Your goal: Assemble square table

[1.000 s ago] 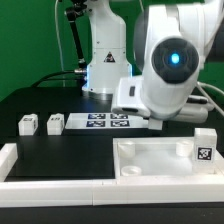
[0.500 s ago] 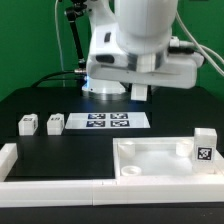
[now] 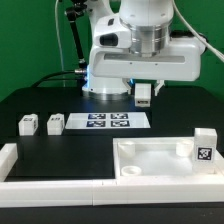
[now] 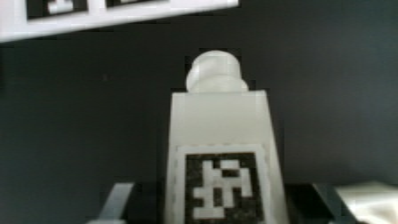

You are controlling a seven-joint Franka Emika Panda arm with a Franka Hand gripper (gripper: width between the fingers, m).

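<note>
My gripper (image 3: 144, 98) hangs in the air behind the marker board (image 3: 110, 121), shut on a white table leg (image 3: 144, 93). In the wrist view that leg (image 4: 217, 140) fills the middle, tag facing the camera and its round peg pointing away, with a grey finger (image 4: 121, 200) on each side of it. The white square tabletop (image 3: 160, 162) lies at the front on the exterior view's right, recesses upward. A tagged leg (image 3: 203, 146) stands at its right edge. Two more small legs (image 3: 28, 124) (image 3: 54, 123) stand on the black table at the left.
White border rails run along the front (image 3: 60, 186) and the exterior view's left (image 3: 8, 154). The robot base (image 3: 105, 70) and its cables stand at the back. The marker board (image 4: 107, 15) shows at one corner of the wrist view.
The arm has swung from the exterior view's right toward the centre and turned. The held leg now hangs in view over the table behind the marker board.
</note>
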